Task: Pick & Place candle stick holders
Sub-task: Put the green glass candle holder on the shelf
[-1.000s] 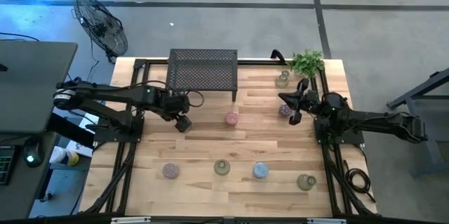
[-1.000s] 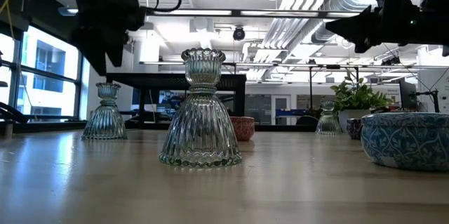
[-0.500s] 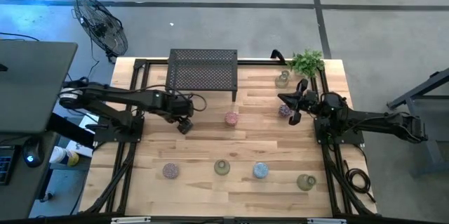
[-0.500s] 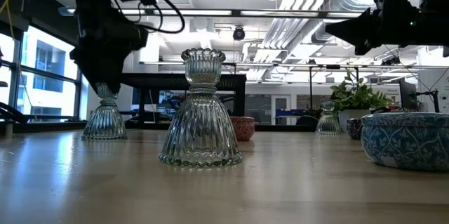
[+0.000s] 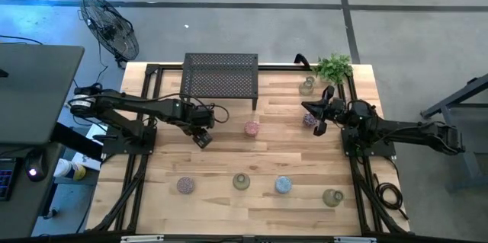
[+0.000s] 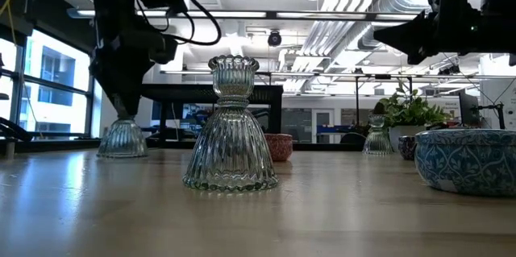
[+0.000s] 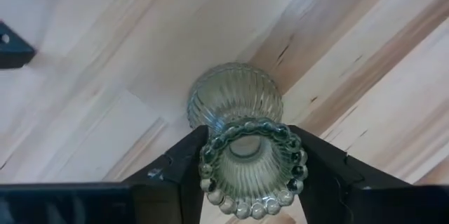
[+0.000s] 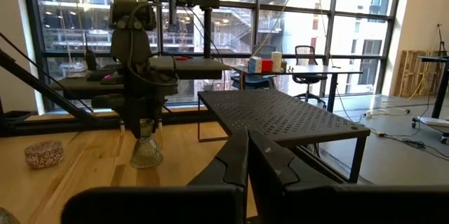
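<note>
My left gripper (image 5: 201,138) is at the table's left middle, shut on a clear ribbed glass candle stick holder (image 7: 238,104) with a beaded rim, which stands on its flared base (image 6: 122,139). My right gripper (image 5: 321,120) is shut and empty, held above the table beside a mauve holder (image 5: 309,119). A pink holder (image 5: 252,128) stands at mid-table. Along the near side stand a purple holder (image 5: 184,185), a clear-greenish one (image 5: 242,181), a blue one (image 5: 283,185) and another greenish one (image 5: 332,196). One more clear holder (image 5: 306,85) stands by the plant. My left gripper has its two fingers (image 7: 184,164) on opposite sides of the holder's upper cup, just under the beaded rim (image 7: 210,155), pinching it between them. The fingers come from above, pointing down. The holder stands upright with its base on the table.
A black mesh rack (image 5: 220,75) stands at the far middle and a small green potted plant (image 5: 333,66) at the far right. The low view has the clear-greenish holder (image 6: 231,124) close in front and the blue one (image 6: 468,160) at the right.
My left gripper has gone down over the clear holder and a little toward the table's right edge, so its fingers now cover the holder's upper cup. The holder's base stays on the table. My right arm has kept still.
</note>
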Motion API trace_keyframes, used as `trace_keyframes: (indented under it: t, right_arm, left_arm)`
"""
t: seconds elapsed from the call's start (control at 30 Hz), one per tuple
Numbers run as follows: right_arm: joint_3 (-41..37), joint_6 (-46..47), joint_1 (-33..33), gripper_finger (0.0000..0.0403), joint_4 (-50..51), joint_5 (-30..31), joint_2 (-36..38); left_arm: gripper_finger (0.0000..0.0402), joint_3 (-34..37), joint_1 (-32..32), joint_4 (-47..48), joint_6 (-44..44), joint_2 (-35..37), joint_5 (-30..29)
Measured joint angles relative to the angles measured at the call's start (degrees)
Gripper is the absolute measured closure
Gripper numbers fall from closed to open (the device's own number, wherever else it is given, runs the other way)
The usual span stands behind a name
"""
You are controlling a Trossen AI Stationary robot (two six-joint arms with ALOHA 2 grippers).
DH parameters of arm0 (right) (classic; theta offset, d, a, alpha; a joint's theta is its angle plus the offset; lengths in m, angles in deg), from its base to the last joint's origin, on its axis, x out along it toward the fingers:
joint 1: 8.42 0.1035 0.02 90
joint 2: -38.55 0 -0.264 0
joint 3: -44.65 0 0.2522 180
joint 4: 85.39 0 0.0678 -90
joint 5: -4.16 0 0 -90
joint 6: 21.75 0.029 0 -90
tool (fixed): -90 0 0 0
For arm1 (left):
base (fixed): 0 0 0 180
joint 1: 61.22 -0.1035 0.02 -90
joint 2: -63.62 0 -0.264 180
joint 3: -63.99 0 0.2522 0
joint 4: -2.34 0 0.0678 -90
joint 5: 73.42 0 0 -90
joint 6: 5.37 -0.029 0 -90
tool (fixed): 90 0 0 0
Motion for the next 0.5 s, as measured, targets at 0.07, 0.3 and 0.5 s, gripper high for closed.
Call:
trace_keyframes:
  t: [0.07, 0.3, 0.5]
  right_arm:
    - [0.0, 0.0, 0.0, 0.0403, 0.3, 0.02, 0.02]
    - [0.0, 0.0, 0.0, 0.0403, 0.28, 0.04, 0.02]
    - [0.0, 0.0, 0.0, 0.0403, 0.28, -0.07, 0.02]
  left_arm:
    - [0.0237, -0.36, 0.0, -0.01, -0.14, 0.0, 0.15]
    - [0.0234, -7.99, 0.0, 8.81, -3.92, 0.0, 2.35]
    - [0.0232, -21.56, -1.76, 18.31, -9.71, 0.31, 4.73]
